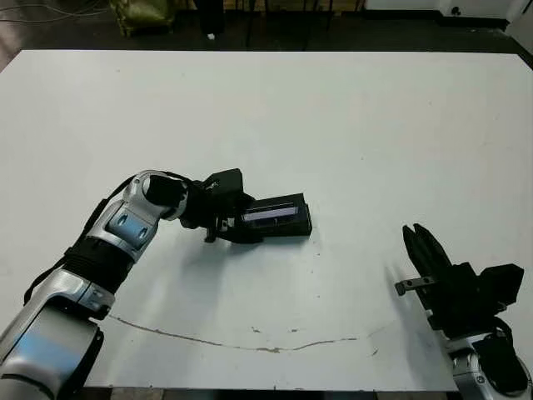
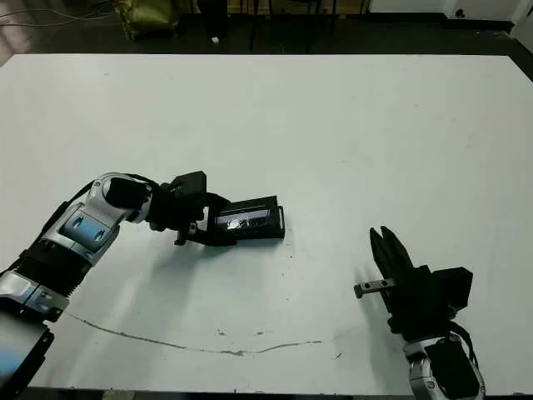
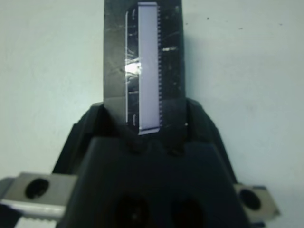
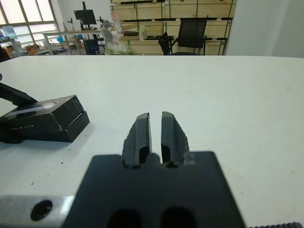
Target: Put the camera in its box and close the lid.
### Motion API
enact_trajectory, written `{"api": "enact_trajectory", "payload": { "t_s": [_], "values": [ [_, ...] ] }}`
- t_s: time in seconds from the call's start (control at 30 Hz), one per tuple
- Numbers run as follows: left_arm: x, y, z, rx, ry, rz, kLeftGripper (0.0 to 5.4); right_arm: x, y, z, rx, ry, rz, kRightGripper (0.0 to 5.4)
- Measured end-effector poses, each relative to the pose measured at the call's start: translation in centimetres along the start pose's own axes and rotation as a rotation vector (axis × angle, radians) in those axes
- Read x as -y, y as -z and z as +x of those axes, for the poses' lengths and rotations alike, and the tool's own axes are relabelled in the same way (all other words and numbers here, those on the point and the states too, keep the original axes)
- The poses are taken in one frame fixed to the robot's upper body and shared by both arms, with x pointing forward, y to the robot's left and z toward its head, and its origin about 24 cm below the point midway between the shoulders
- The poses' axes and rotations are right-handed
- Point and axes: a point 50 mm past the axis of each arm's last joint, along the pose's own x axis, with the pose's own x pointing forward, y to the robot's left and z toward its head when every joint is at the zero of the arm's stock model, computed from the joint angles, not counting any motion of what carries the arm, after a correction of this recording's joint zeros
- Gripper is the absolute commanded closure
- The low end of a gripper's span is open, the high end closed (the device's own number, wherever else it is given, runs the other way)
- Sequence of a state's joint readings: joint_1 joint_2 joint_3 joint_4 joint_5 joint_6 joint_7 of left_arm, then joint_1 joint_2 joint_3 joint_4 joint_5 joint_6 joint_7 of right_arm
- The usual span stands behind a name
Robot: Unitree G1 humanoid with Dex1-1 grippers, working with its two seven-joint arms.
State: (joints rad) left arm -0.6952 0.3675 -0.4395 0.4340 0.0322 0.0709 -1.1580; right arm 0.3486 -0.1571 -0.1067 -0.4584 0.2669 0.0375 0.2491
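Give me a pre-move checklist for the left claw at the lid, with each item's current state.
1. Lid sits on the box: ok, stacked, silvery strip up.
2. Lid seated flush all round: cannot tell; the right wrist view shows a seam between the two.
3. Camera inside the box: cannot tell; it is not visible anywhere on the table.
4. Left claw at the near end of the lid: ok, fingers either side of it; actual contact cannot tell.
5. Right claw away from the box: ok, fingers nearly together, holding nothing.
6. Table around the box free of obstacles: ok.
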Motion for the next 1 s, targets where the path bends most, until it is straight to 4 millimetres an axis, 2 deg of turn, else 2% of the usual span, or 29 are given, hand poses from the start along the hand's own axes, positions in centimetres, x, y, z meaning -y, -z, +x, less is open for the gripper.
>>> {"api": "enact_trajectory", "payload": {
  "t_s": [0.9, 1.0],
  "values": [
    [-0.9, -2.5, 1.7, -0.151, 0.069, 0.064, 3.05, -0.2, 0.0, -0.5, -0.013, 0.003, -0.005, 5.40],
    [-0.9, -2.6, 1.8, -0.172, 0.082, 0.082, 2.45, -0.3, 0.2, -0.5, -0.017, 0.001, 0.000, 5.40]
  ]
}}
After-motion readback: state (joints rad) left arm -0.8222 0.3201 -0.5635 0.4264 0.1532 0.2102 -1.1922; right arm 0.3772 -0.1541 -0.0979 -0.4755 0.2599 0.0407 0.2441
